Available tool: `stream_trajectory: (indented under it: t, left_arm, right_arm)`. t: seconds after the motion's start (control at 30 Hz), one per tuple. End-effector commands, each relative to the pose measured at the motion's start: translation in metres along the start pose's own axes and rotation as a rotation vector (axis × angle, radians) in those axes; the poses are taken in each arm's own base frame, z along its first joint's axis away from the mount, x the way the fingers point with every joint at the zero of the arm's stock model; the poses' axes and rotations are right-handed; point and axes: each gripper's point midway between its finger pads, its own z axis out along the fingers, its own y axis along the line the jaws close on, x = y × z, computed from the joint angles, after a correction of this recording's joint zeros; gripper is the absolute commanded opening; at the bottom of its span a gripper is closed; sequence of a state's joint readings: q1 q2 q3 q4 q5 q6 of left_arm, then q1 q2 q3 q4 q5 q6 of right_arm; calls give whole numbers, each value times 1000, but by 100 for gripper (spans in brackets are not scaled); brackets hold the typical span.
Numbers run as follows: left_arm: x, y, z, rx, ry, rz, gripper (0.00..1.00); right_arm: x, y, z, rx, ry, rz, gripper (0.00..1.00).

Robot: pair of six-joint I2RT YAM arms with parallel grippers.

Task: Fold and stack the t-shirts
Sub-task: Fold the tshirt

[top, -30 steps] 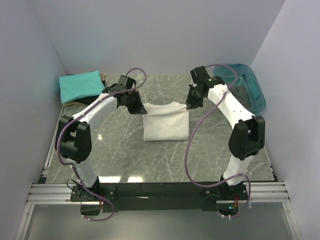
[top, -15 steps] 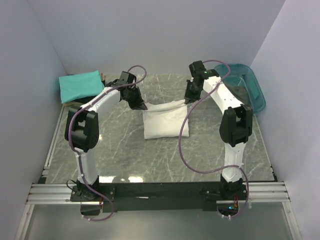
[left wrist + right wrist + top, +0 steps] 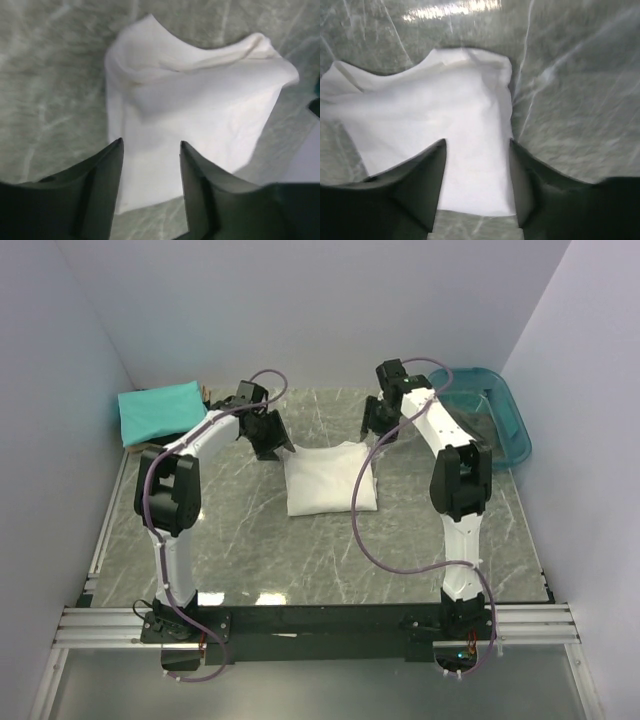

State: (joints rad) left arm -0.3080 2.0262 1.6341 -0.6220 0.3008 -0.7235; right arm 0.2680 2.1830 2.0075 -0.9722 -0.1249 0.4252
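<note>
Hovering spread and empty, left claw (image 3: 151, 145) and right claw (image 3: 477, 142) sit by the far corners of the folded white t-shirt (image 3: 330, 480), lying mid bench (image 3: 250, 540); folded teal t-shirt (image 3: 158, 412) lies at far-left corner. Risk: far edge looks puffy & rumpled, so fold may spring open, or a claw could snag cloth when lifting away.
</note>
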Motion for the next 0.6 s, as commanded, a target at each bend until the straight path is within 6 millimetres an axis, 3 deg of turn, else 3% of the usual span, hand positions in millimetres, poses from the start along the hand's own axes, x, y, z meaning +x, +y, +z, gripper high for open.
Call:
stream_trajectory:
  t: [0.0,0.07,0.13,0.27,0.3,0.43,0.57]
  left_arm:
    - [-37,7,-15,-44,-105,-9,62]
    - [-49,8,-23,-47,-143,-3,71]
    - [-56,6,-31,-36,-170,14,73]
    - [-44,3,-32,21,-152,33,73]
    - [-33,8,-31,27,-131,28,73]
    - [-12,9,-29,96,-103,36,72]
    - [6,13,-26,144,-76,47,72]
  right_arm:
    - [-35,7,-14,-51,-90,-34,64]
    - [-47,18,-26,-92,-134,-51,76]
    - [-48,24,-35,-123,-154,-63,77]
    - [-42,27,-44,-155,-170,-84,77]
    - [-38,26,-45,-157,-167,-86,77]
    - [-8,25,-47,-179,-130,-104,75]
    - [22,36,-47,-215,-99,-142,74]
